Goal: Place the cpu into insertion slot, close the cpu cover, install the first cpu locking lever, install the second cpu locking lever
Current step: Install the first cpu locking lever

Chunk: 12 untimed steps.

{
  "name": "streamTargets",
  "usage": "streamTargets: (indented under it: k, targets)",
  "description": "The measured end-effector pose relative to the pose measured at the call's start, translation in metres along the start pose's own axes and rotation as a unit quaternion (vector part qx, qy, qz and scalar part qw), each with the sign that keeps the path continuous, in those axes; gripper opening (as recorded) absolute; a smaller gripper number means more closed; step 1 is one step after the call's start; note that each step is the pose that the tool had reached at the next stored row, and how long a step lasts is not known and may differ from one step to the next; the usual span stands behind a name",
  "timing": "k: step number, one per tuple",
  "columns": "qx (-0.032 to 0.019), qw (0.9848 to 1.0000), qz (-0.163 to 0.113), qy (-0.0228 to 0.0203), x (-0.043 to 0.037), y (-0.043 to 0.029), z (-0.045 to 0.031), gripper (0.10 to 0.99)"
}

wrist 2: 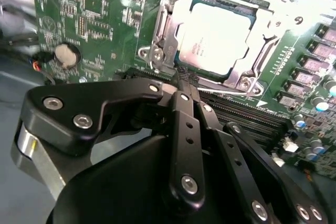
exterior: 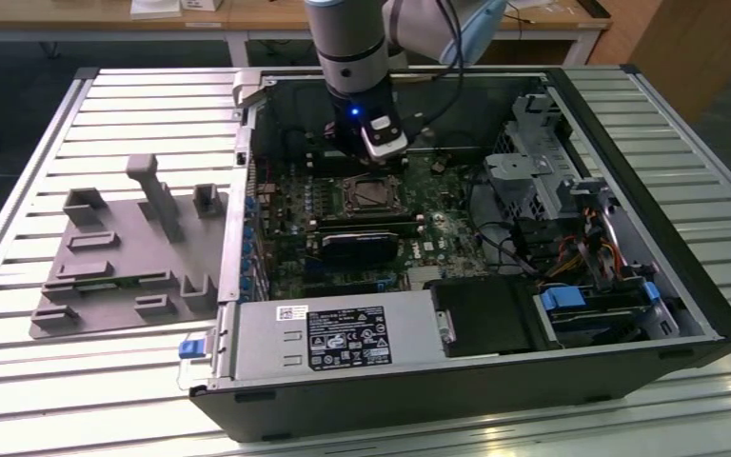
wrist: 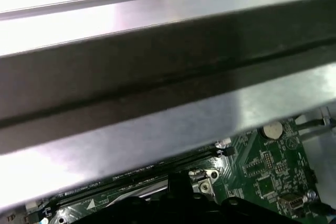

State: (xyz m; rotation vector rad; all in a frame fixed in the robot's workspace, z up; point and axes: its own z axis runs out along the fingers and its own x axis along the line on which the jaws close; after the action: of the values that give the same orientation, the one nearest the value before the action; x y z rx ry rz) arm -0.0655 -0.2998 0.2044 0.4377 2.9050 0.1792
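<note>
Bearing the open computer case, cpu inside, slatted metal table

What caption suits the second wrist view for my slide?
Shut gripper at the edge of the metal cover, which frames the seated chip.

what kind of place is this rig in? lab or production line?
Probably a robotics lab bench, not a line: an open PC case lies on a slatted metal table, a grey parts fixture beside it, wooden desks behind.
</note>
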Motion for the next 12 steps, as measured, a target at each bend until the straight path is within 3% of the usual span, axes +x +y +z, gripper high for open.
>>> streamTargets:
  k: [4, 12]
  targets:
    - [0.0045, 0.9997, 0.024, -0.0037, 0.0003, 0.0003, 0.0009, 0.102]
    - [0.0057, 0.9995, 0.031, -0.0047, 0.0008, 0.0017, 0.0013, 0.102]
